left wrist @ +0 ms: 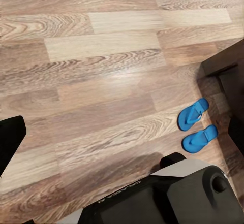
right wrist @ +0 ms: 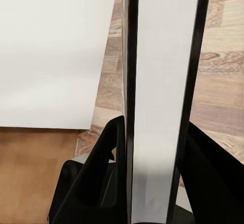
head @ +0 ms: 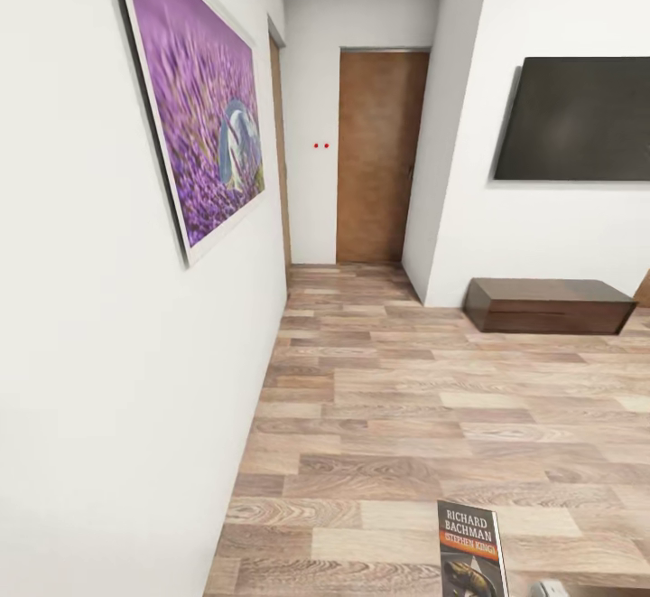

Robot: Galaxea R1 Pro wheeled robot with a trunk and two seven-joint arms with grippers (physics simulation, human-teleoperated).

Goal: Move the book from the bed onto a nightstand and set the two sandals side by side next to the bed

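Upright, the book [right wrist: 161,107] apparently stands clamped lengthwise.

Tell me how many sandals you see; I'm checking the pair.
2: both sandals lie side by side on the wood floor, one just beyond the other, near dark furniture.

right gripper [right wrist: 152,183]: both black fingers [right wrist: 104,163] pressed against the book [right wrist: 162,97], held upright edge-on between them | left gripper: fingers visible, wide open
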